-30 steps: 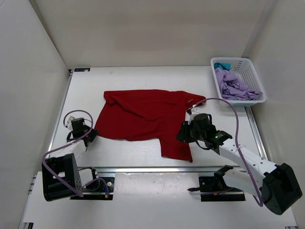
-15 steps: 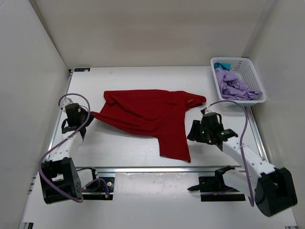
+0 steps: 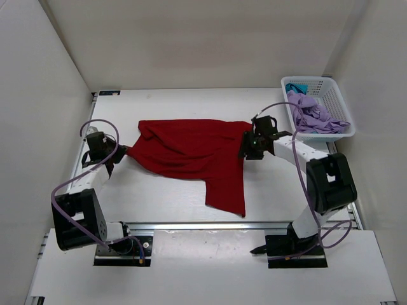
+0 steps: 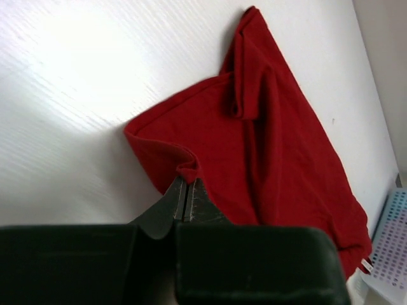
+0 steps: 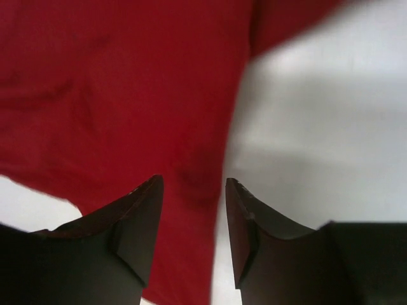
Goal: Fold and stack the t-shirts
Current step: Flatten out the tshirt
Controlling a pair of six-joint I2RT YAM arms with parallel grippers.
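Note:
The dark red t-shirt (image 3: pixel 194 151) lies crumpled across the middle of the table, one part trailing toward the front. My left gripper (image 3: pixel 121 152) is shut on its left edge; in the left wrist view the jaws (image 4: pixel 186 190) pinch a fold of the red t-shirt (image 4: pixel 267 140). My right gripper (image 3: pixel 245 147) is open over the shirt's right edge; in the right wrist view (image 5: pixel 194 190) the red t-shirt (image 5: pixel 127 95) lies between and under the open fingers. The lavender t-shirt (image 3: pixel 311 114) and a bit of the teal-blue t-shirt (image 3: pixel 294 87) lie in the basket.
The white lattice basket (image 3: pixel 334 101) stands at the back right corner, close to the right arm. White walls enclose the table on three sides. A metal rail (image 3: pixel 191 225) runs along the front edge.
My right arm has swung back and left from the front right to the shirt's right edge. My left gripper has pulled the shirt's left edge slightly back. The shirt has narrowed and shifted.

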